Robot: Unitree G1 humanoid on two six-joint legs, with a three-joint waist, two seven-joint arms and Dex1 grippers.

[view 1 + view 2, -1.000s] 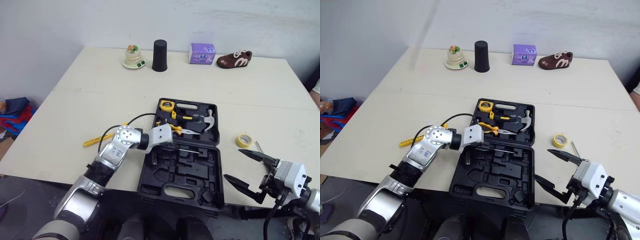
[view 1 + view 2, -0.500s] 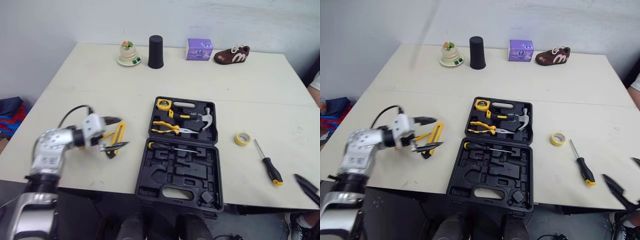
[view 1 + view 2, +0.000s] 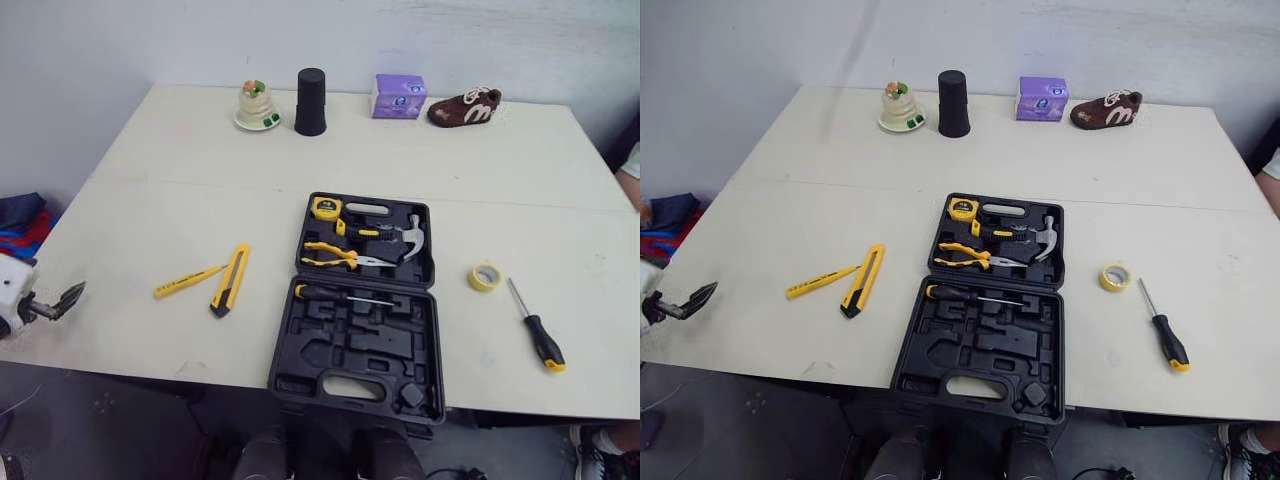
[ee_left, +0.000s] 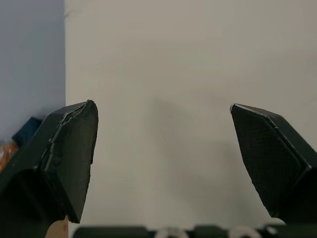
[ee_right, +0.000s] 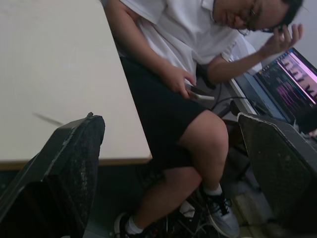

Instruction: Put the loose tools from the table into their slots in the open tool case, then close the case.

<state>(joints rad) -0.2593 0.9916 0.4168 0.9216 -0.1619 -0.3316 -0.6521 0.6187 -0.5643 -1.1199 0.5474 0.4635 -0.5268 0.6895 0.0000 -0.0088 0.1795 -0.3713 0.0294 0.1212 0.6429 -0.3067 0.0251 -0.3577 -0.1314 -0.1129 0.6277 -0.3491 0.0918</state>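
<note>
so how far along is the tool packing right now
Done: tape measure, pliers, hammer and long screwdriver sit in the open tool case. In hand: nothing; left gripper and right gripper are open and empty. Left: utility knife, thin yellow tool, tape roll and loose screwdriver lie on the table, then close the case.

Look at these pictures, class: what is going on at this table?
Nothing is being handled. The tool case lies open, partly filled. A utility knife and a thin yellow tool lie loose on its left, a tape roll and screwdriver on its right. The left gripper hangs open and empty at the table edge; the right gripper is open near a seated person.
</note>
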